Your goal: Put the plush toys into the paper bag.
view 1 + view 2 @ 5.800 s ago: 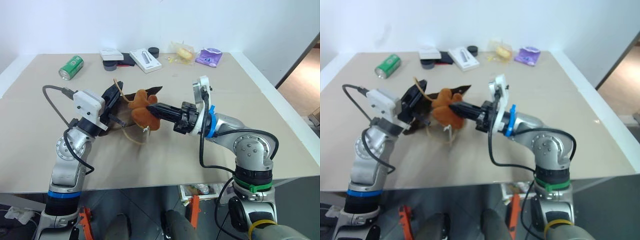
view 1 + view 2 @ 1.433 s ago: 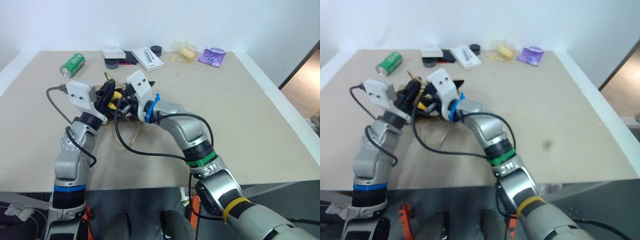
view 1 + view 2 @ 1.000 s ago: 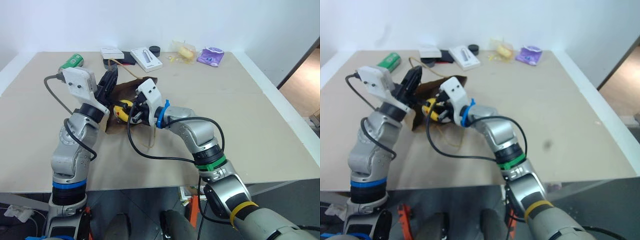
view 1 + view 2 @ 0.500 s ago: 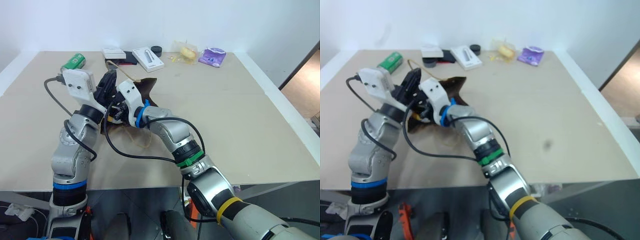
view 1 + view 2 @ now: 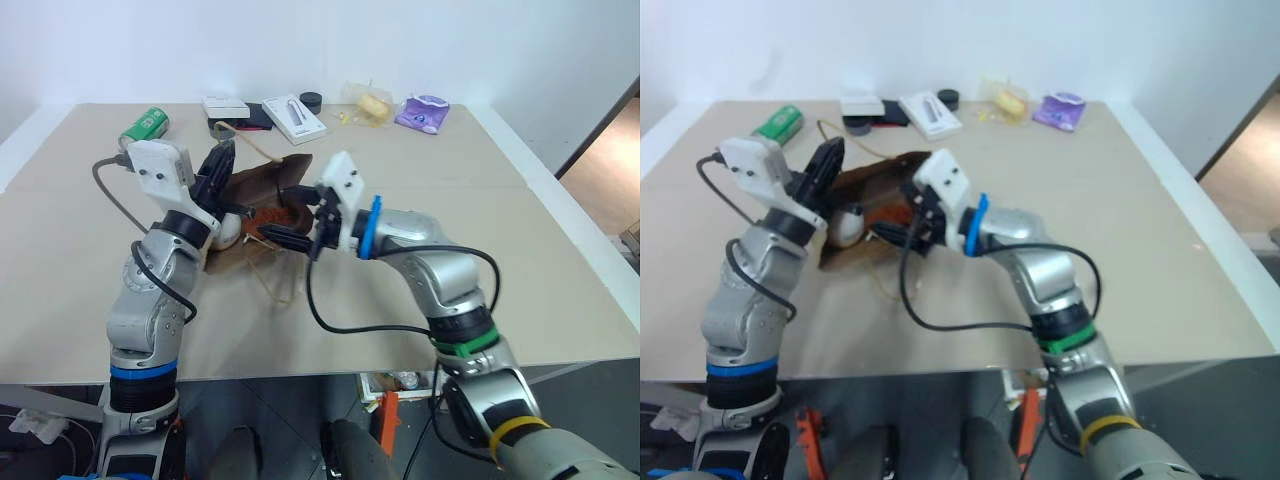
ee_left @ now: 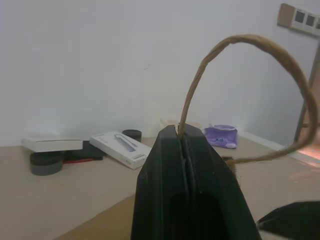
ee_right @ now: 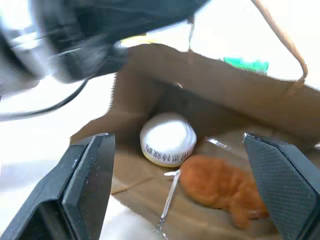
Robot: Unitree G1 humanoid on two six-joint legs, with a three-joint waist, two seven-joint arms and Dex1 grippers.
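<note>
In the left eye view, the left gripper [image 5: 222, 158] is pinching one twisted handle of the paper bag [image 5: 262, 187] with its fingers closed tight, propping the bag's mouth toward the right. The right gripper [image 5: 287, 215] is hanging just outside that mouth, its fingers spread wide and carrying nothing. Beyond the bag, a green can [image 5: 143, 128] and a white box [image 5: 293, 118] are lying at the far side of the bench [image 5: 520, 260].

In the right eye view, the white egg toy [image 5: 848, 223] is showing just inside the bag's mouth.

In the left wrist view, the closed fingers are gripping the handle loop [image 6: 260, 60], which is arching stiffly above them.

In the right wrist view, both plush toys are lying on the bag's lower wall, the egg toy touching or just beside the brown animal toy [image 7: 220, 186]. Both look light and squashy, easy to squeeze anywhere across the body; the thin paper will likely crumple or tear, so the handle seems the safest hold.
</note>
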